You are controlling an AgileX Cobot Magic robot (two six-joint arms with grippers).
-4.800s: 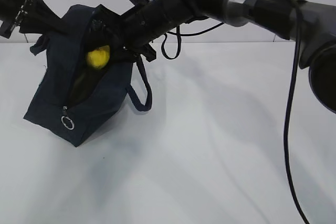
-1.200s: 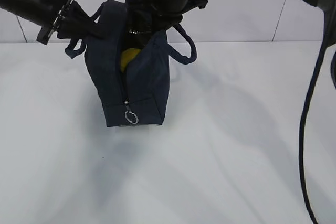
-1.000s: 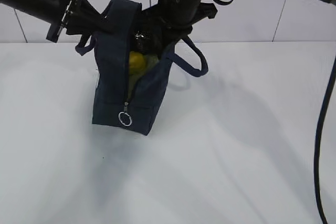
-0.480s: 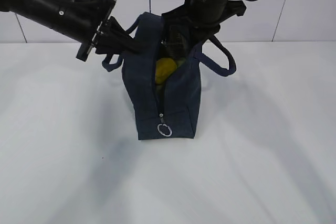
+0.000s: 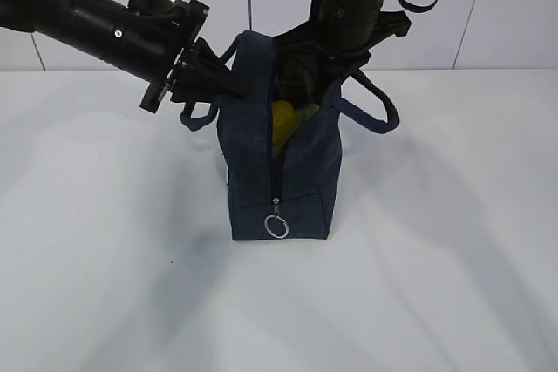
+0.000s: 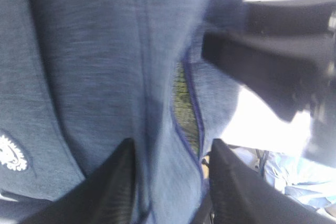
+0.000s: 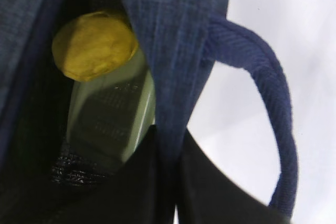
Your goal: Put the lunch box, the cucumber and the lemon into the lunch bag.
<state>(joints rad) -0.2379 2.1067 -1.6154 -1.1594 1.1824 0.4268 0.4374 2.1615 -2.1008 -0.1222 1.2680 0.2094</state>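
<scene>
Currently, in the exterior view, the lunch bag (image 5: 283, 172) is seen standing upright on the white worktop (image 5: 436, 285) at the centre of the frame, its top zipper undone and the lemon (image 5: 283, 118) showing in the gap. The left gripper (image 5: 209, 80) is pressed to the bag's upper left edge, the right gripper (image 5: 336, 67) to its upper right; if either side is let go unevenly, the soft bag could be tipped over and the lemon rolled out.

In the left wrist view, the bag's fabric is seen lying between the two dark fingers (image 6: 113, 182) at the bottom of the frame, with a slit of pale green above; whether the cloth is clenched or already freed cannot be told.

In the right wrist view, the bag wall is pinched by the right arm's fingers (image 7: 157, 182) at the bottom, with the lemon resting on the lunch box (image 7: 110, 114) inside. The cucumber cannot be made out. A snagged loop handle (image 7: 278, 129) at the right could drag the bag along if the arm is withdrawn.
</scene>
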